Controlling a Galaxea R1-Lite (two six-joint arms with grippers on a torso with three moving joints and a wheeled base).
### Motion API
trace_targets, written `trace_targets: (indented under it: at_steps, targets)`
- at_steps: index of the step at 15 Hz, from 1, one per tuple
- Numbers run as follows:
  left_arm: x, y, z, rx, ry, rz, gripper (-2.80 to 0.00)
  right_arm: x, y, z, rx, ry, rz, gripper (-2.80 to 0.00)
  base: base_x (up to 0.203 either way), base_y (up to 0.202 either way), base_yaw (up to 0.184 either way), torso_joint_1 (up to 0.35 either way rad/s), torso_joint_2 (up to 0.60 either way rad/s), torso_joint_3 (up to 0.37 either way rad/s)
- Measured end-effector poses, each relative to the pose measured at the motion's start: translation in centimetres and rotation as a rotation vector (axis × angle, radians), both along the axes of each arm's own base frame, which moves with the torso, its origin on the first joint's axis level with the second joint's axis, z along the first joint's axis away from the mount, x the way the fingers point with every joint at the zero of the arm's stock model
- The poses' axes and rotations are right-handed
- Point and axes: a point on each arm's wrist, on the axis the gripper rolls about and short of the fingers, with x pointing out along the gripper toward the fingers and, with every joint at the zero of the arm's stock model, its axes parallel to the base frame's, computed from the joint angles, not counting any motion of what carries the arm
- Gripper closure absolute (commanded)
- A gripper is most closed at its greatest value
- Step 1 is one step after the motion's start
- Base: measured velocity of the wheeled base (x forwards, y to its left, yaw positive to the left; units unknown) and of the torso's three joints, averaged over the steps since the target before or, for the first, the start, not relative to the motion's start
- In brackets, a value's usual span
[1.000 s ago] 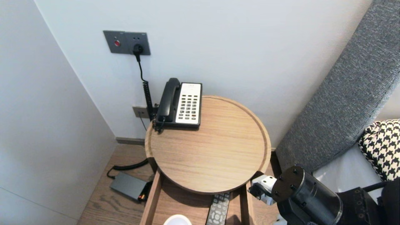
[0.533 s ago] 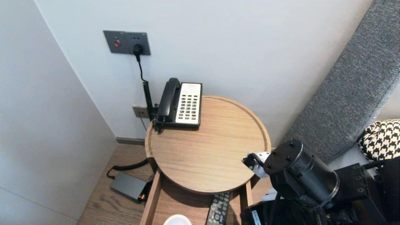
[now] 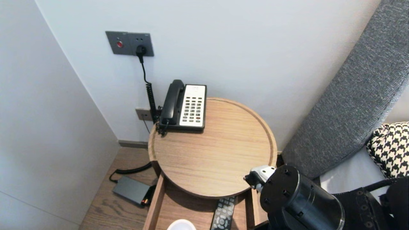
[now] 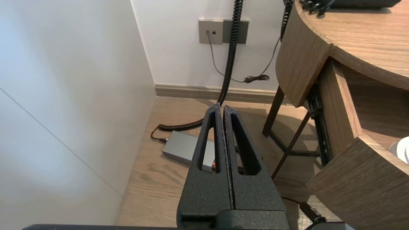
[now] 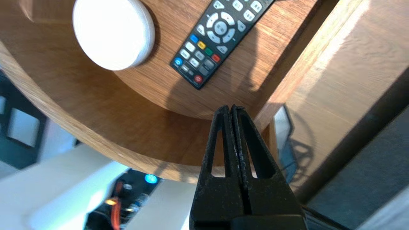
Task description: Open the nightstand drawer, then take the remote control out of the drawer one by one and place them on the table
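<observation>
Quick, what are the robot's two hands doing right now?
Left gripper: shut, holding nothing.
Right gripper: shut, holding nothing, by the drawer.

A round light-wood table [image 3: 217,159] bears a black-and-white desk telephone [image 3: 185,107] at its back left edge. Its open wooden drawer [image 3: 155,204] holds a black remote control [image 3: 223,217] beside a white round disc [image 3: 181,225].

Drawer [image 5: 96,105] grained wood; remote [image 5: 220,35] black plastic; white disc [image 5: 111,32] perhaps matt plastic; right gripper [image 5: 232,108] rough matt black.

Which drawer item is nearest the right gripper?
The black remote; its end lies just past the right gripper, while the white round disc sits farther off.
</observation>
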Motion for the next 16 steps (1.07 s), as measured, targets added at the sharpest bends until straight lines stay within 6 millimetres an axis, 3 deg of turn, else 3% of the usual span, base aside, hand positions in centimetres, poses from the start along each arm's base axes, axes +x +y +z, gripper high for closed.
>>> trace_targets:
  at_steps: [7, 8, 11, 16]
  targets:
    - [0.0, 0.0, 0.0, 0.0, 0.0, 0.0, 0.0, -0.1, 0.9, -1.3, -0.075, -0.062, -0.004, 0.0, 0.0, 0.0, 0.0, 0.0, 0.0, 0.0]
    - [0.0, 0.0, 0.0, 0.0, 0.0, 0.0, 0.0, -0.2, 1.3, -1.5, -0.075, -0.067, 0.005, -2.8, 0.0, 0.0, 0.0, 0.0, 0.0, 0.0]
    - [0.0, 0.0, 0.0, 0.0, 0.0, 0.0, 0.0, -0.6, 2.6, -2.6, -0.078, -0.114, 0.015, -2.8, 0.0, 0.0, 0.0, 0.0, 0.0, 0.0]
    - [0.0, 0.0, 0.0, 0.0, 0.0, 0.0, 0.0, 0.4, 5.2, -4.5, -0.089, -0.121, 0.005, -2.8, 0.0, 0.0, 0.0, 0.0, 0.0, 0.0]
